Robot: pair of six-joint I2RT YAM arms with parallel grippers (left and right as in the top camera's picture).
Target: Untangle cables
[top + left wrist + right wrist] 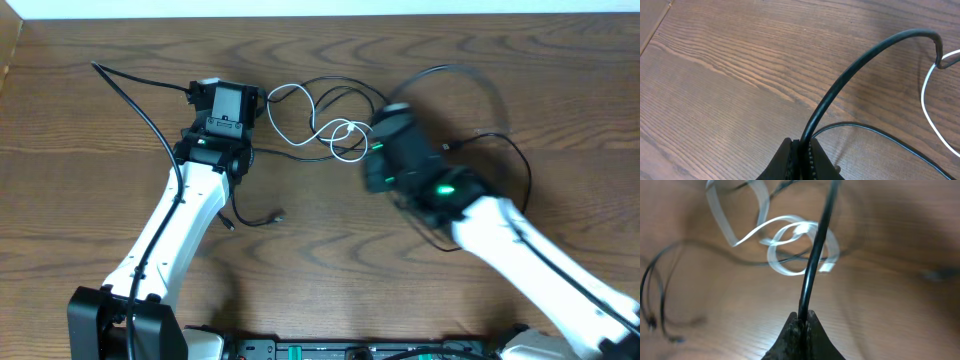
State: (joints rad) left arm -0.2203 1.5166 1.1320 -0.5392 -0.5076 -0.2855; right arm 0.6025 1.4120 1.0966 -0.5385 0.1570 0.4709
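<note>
Shows the right gripper (803, 316) at bottom centre, jaws pressed together around a black cable (815, 255). Runs up from the fingertips, leaning slightly right, and out past the top edge. Crosses in front of a white cable (716, 211), blurred and flat-looking, curled into a small loop just behind, with a wider bend toward the upper left. Includes thinner black cables (652, 261) at the far left, arcing down over the wooden table (890, 310) to small ends near the lower left corner.
</note>
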